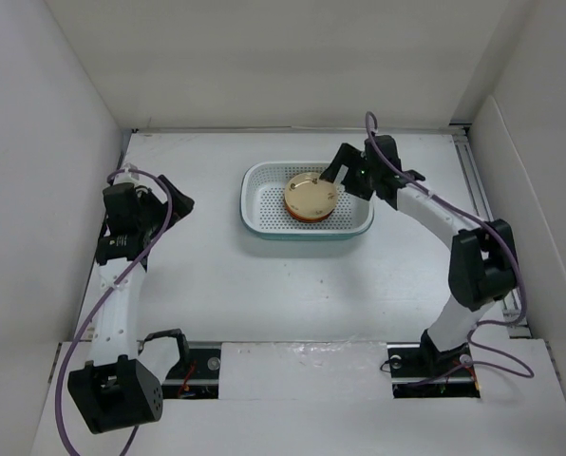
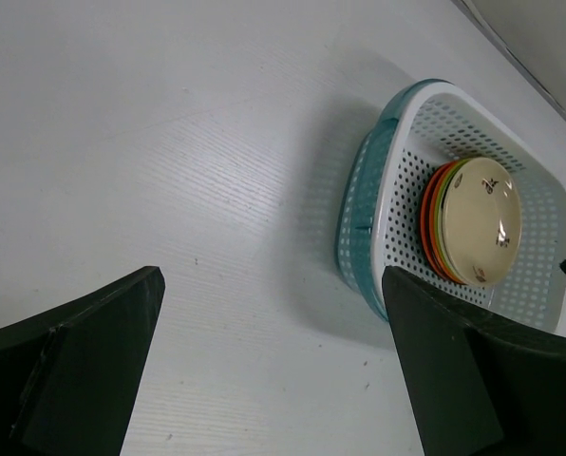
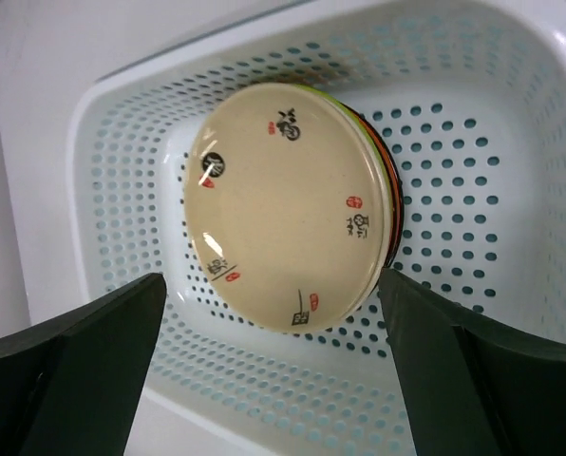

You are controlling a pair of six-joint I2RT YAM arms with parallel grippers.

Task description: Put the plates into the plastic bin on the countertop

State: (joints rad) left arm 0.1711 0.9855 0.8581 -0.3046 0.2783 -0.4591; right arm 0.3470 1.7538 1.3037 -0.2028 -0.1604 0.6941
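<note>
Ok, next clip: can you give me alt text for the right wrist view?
A stack of plates, a tan one with small printed marks on top, sits inside the white perforated plastic bin. The right gripper hangs open above it, its two dark fingers framing the stack from the bottom corners, holding nothing.

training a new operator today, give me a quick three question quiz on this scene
1. True or false: the stack of plates lies inside the perforated plastic bin.
2. The top plate is: A black, B tan with small printed marks, C lime green.
3. Which gripper is at the bin, the left gripper or the right gripper?
Key: 1 true; 2 B; 3 right, which is open and holds nothing.
</note>
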